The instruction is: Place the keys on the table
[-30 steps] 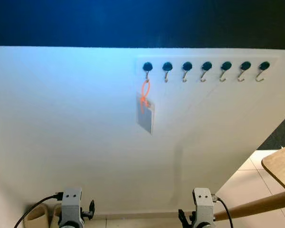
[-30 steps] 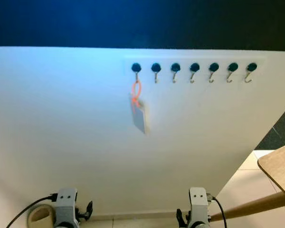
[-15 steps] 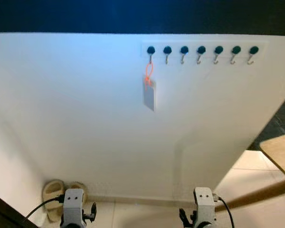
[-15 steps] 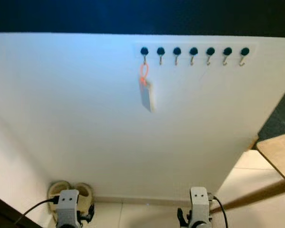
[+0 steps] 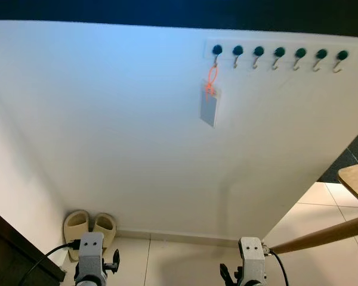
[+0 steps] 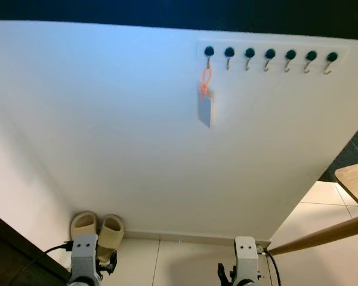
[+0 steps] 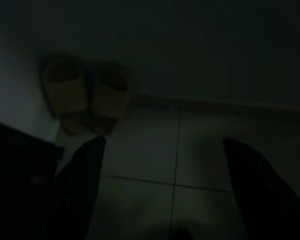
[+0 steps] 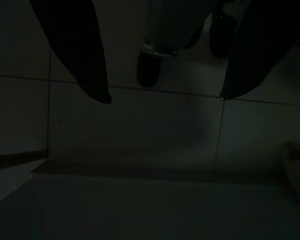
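A white wall (image 5: 107, 131) is faced, and a row of seven dark-knobbed hooks (image 5: 278, 56) is fixed high on it. From the hook at the left end of that row the keys (image 5: 209, 102) are hung: an orange loop is caught on the hook and a pale flat tag dangles below it against the wall. The other six hooks are bare.

Well below the hooks and to their right, the corner of a wooden table (image 5: 355, 182) is seen, with one slanted wooden leg (image 5: 322, 236) running down toward the wall's foot. The keys are well apart from the table. Far below the hooks and to their left, a pair of beige slippers (image 5: 89, 229) is set on the tiled floor (image 5: 185, 262) against the wall, with a dark piece of furniture (image 5: 15, 253) just beside them.

Both arms are hung low, far beneath the hooks. In the dark left wrist view, the left gripper (image 7: 165, 192) is seen with its two black fingers spread wide above the tiles, nothing held between them, the slippers lying beyond. In the right wrist view, the right gripper (image 8: 165, 97) is likewise spread wide and empty over the floor.
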Motion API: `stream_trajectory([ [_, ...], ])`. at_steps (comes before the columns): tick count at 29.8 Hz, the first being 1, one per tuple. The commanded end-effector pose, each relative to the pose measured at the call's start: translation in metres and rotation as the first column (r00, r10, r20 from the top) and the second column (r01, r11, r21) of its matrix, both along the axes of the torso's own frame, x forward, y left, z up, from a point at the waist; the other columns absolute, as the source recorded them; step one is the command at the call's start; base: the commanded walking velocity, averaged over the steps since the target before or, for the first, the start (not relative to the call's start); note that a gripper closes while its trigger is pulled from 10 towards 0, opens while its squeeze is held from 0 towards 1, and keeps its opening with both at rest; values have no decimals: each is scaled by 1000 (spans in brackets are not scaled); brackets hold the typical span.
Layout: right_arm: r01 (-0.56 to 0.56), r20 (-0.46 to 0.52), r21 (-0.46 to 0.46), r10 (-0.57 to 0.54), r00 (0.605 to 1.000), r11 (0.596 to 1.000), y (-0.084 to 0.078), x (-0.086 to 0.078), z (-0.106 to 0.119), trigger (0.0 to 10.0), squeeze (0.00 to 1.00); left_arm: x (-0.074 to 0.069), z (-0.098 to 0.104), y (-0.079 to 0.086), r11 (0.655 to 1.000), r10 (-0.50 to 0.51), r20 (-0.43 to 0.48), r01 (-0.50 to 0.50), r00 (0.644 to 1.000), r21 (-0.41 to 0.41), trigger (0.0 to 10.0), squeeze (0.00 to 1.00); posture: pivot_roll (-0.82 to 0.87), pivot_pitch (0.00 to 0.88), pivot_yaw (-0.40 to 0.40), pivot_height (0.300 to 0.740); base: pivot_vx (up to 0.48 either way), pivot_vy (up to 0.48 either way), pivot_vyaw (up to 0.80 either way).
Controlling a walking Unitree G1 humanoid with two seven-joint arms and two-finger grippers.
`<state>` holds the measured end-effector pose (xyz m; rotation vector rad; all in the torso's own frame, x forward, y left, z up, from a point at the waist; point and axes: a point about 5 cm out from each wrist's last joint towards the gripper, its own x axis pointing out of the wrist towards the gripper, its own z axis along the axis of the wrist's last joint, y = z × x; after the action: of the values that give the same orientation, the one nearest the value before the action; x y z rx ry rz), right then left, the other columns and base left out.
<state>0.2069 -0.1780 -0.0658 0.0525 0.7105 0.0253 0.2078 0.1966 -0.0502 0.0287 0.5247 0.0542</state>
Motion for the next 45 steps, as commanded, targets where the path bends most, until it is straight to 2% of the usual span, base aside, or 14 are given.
stream_trajectory([
  [1, 6, -1, 1, -6, 1000, 1000, -2, -2, -1, 10000, 0, -2, -1, 1, 999, -19, -6, 19, 1000, 28, 10000, 0, 77, 59, -15, 740, 0, -480, 0],
  [17, -132, 243, -52, 141, 960, 990, 5, 20, 24, 10000, 0, 3, 15, 2, 998, 50, 163, -57, 985, 39, 10000, 0, 73, 52, -36, 740, 0, -112, 0],
  [21, -192, 457, -81, 207, 865, 978, 14, 36, 52, 10000, 0, 12, 29, -2, 999, -7, 255, -7, 967, 53, 10000, 0, 65, 58, -34, 740, 0, 0, 0],
  [25, -195, 503, -76, 206, 839, 978, 17, 40, 60, 10000, 0, 13, 32, -3, 998, -28, 274, 14, 961, 56, 10000, 0, 58, 61, -32, 740, 0, 0, 0],
  [27, -186, 664, -97, 203, 720, 978, 23, 59, 93, 10000, 0, 20, 48, -11, 991, -133, 363, 116, 922, 70, 10000, 0, 49, 69, -28, 740, 0, 0, 0],
  [28, -186, 664, -97, 203, 720, 978, 23, 59, 93, 10000, 0, 20, 48, -11, 991, -133, 363, 116, 922, 70, 10000, 0, 49, 69, -28, 740, 0, 0, 0],
  [29, -163, 793, -125, 198, 576, 979, 31, 75, 131, 10000, 0, 27, 66, -19, 975, -220, 448, 202, 867, 88, 10000, 0, 47, 72, -30, 740, 0, 0, 0],
  [30, -154, 824, -132, 195, 532, 979, 33, 80, 143, 10000, 0, 29, 72, -21, 971, -238, 471, 221, 849, 93, 10000, 0, 47, 72, -30, 740, 0, 0, 0],
  [34, -145, 903, -143, 189, 387, 979, 44, 95, 183, 10000, 0, 36, 90, -28, 957, -284, 529, 266, 800, 113, 10000, 0, 47, 77, -37, 740, 0, 0, 0],
  [37, -150, 925, -149, 191, 328, 977, 49, 102, 200, 10000, 0, 40, 98, -32, 950, -305, 554, 285, 775, 125, 10000, 0, 49, 78, -42, 740, 0, 0, 0],
  [38, -170, 936, -155, 200, 291, 973, 53, 106, 210, 10000, 475, 42, 103, -34, 950, -306, 570, 288, 762, 124, 10000, 0, 50, 81, -45, 740, 0, 0, 0],
  [39, -170, 936, -155, 200, 291, 973, 53, 106, 210, 10000, 475, 42, 103, -34, 950, -306, 570, 288, 762, 124, 10000, 0, 50, 81, -45, 740, 0, 0, 0],
  [40, -210, 947, -168, 217, 235, 963, 62, 111, 226, 10000, 910, 45, 112, -37, 949, -305, 600, 290, 740, 125, 10000, 0, 51, 81, -48, 740, 0, 0, 0],
  [45, -228, 955, -146, 197, 220, 963, 69, 116, 240, 10000, 1000, 48, 124, -41, 948, -302, 625, 293, 719, 122, 10000, 0, 53, 84, -56, 740, 0, 0, 0],
])
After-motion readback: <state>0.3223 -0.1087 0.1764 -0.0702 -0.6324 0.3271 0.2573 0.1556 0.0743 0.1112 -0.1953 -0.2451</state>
